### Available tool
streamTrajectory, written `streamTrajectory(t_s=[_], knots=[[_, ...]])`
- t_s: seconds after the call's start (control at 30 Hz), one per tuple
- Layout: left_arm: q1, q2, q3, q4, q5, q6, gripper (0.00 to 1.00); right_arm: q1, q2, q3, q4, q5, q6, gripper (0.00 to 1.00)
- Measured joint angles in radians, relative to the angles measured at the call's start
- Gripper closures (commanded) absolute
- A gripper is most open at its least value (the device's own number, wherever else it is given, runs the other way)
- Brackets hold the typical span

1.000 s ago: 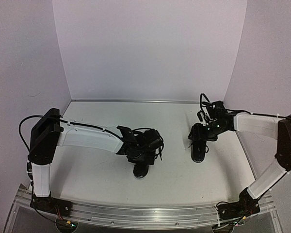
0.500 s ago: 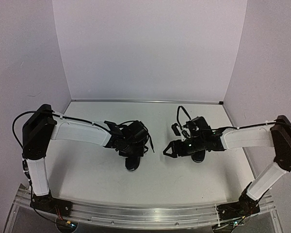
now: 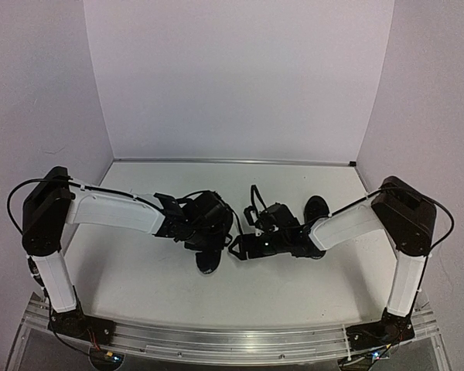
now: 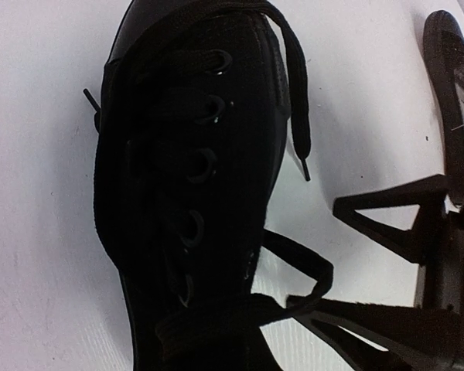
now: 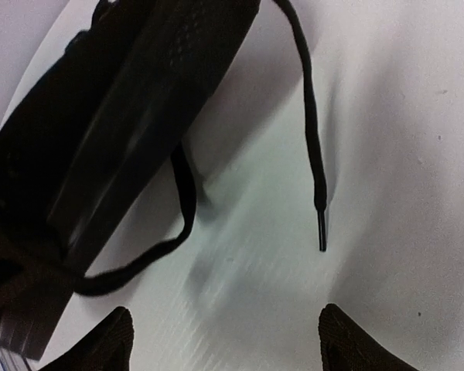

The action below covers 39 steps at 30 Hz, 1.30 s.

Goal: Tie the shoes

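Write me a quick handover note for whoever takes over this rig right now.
Left pincer: low over the centre shoe; open or shut cannot be told.
Right pincer: open, empty, beside that shoe, near a loose lace end.
Second shoe: on the table behind the right forearm.
Done: no knot; the centre shoe's laces lie loose.
Left: grasp both lace ends, tie the bow, then check the second shoe.
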Motion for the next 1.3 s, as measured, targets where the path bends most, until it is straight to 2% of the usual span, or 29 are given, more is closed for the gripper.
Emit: streamTrajectory(t_s=[0.1, 0.23, 0.4, 0.53, 0.67, 0.8, 0.9, 1.03, 1.2, 1.3], knots=[[0.000, -0.028, -0.006, 0.003, 0.010, 0.002, 1.00, 0.013, 0.052, 0.037, 0.056, 0.051, 0.022, 0.16], [0.003, -0.052, -0.009, 0.001, 0.002, 0.007, 1.00, 0.024, 0.114, 0.095, 0.102, 0.105, 0.037, 0.22], [0.009, -0.062, -0.016, 0.001, 0.008, 0.007, 1.00, 0.029, 0.126, 0.100, 0.127, 0.218, 0.067, 0.41], [0.004, -0.083, -0.034, -0.001, 0.015, 0.000, 1.00, 0.030, 0.088, 0.047, 0.140, 0.321, 0.066, 0.61], [-0.011, -0.101, -0.046, -0.022, 0.018, -0.018, 1.00, 0.030, -0.022, -0.003, 0.127, 0.393, 0.045, 0.72], [-0.050, -0.101, -0.052, -0.042, 0.017, -0.048, 1.00, 0.029, -0.153, -0.010, 0.126, 0.427, 0.001, 0.60], [-0.071, -0.104, -0.053, -0.056, 0.008, -0.057, 1.00, 0.029, -0.209, -0.011, 0.110, 0.406, -0.029, 0.47], [-0.065, -0.134, -0.046, -0.097, -0.027, -0.051, 1.00, 0.029, -0.266, -0.131, 0.167, 0.354, -0.041, 0.28], [-0.028, -0.159, 0.038, -0.155, -0.048, -0.026, 1.00, 0.033, -0.281, -0.350, 0.271, 0.299, -0.030, 0.21], [-0.018, -0.161, 0.091, -0.158, -0.052, -0.012, 1.00, 0.037, -0.233, -0.383, 0.371, 0.273, -0.034, 0.18]])
